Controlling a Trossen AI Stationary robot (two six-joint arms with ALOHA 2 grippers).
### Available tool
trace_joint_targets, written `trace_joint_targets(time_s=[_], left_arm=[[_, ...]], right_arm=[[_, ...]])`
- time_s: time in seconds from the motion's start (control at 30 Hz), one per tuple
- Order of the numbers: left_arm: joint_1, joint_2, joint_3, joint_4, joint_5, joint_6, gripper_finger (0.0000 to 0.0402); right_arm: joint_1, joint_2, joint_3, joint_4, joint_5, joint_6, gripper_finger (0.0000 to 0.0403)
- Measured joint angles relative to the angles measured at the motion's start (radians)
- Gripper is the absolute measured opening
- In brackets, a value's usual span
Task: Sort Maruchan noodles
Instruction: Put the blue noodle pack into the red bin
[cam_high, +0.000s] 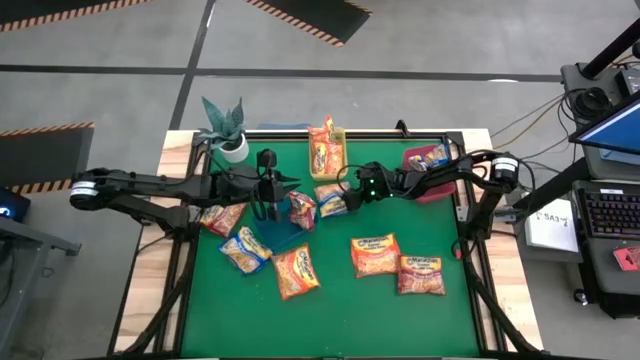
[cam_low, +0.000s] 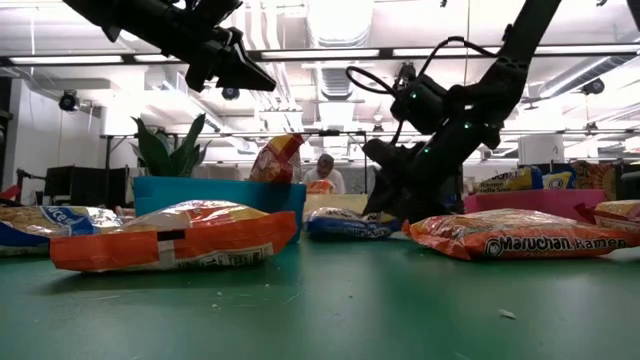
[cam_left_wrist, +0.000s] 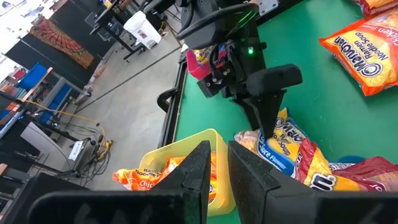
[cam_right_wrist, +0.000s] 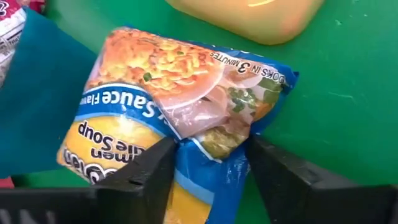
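Observation:
A blue-edged noodle packet lies on the green mat between the yellow bin and the blue bin. My right gripper comes down on it from the right and is closing on its near end. My left gripper hangs shut and empty high over the blue bin's far edge. An orange packet stands in the yellow bin, and another packet lies in the red bin. A red-pink packet rests against the blue bin's rim. My right gripper has the blue-edged packet's end between its two fingers, one on each long side. The film there is creased and bunched. The fingers slant down from the table's right side. The packet's other end still lies flat on the mat.
Several more packets lie loose on the mat: two at the left, one in the middle, two at the near right. A potted plant stands at the far left corner.

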Motion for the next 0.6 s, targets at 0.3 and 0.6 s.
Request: trace_joint_targets(time_s=[0.3,0.6], left_arm=[[0.0,0.0,0.0,0.0,0.0,0.0,0.0039],[0.0,-0.001,-0.001,0.026,0.0,0.004,0.0039]], right_arm=[[-0.001,-0.038,-0.003,-0.025,-0.008,-0.032,0.0048],[0.0,-0.124,-0.004,-0.027,0.0,-0.1,0.001]])
